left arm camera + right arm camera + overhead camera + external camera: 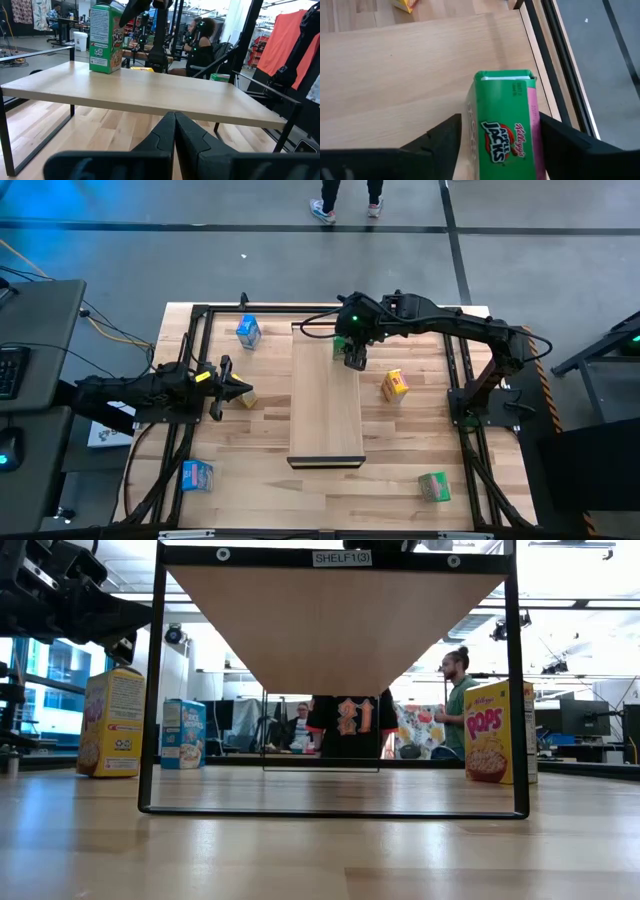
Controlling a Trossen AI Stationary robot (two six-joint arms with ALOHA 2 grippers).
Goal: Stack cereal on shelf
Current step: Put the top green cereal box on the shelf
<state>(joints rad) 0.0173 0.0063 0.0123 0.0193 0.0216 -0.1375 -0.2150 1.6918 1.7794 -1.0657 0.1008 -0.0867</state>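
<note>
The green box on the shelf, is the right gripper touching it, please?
Touching. The right wrist view shows the green box standing on the shelf with light wood visible between it and only the left finger of the right gripper; the right finger is against its side.

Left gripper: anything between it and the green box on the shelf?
No. In the left wrist view, only bare shelf separates the left gripper from the green Apple Jacks box.

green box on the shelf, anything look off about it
Nothing stands out. The green box stands upright near the shelf's far end, the right claw open around it.
</note>
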